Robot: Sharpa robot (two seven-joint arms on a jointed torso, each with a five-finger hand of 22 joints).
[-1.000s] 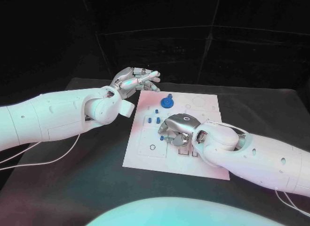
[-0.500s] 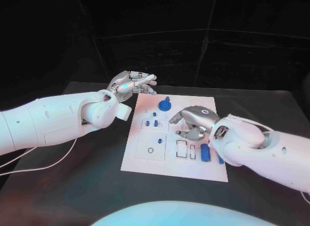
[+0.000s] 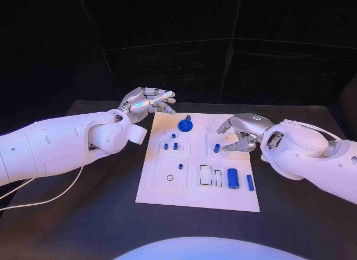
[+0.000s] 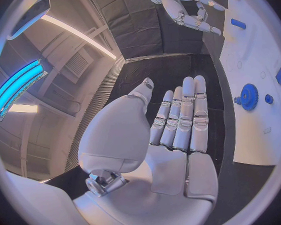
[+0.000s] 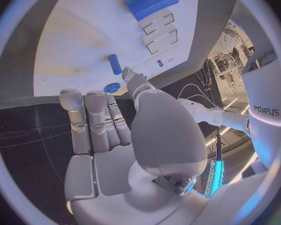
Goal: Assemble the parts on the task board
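Task board (image 3: 195, 189) lies mid-table with its blue parts (image 3: 233, 177) spread over it: a gear (image 3: 185, 126) near the far edge, cylinders toward the right edge. Our right hand (image 3: 242, 132) moves over the right middle of the board, fingers loosely apart and grasping nothing, probably reaching for the small blue peg there. Our left hand (image 3: 147, 101) waits off the far left corner, fingers straight, released, leaving room.
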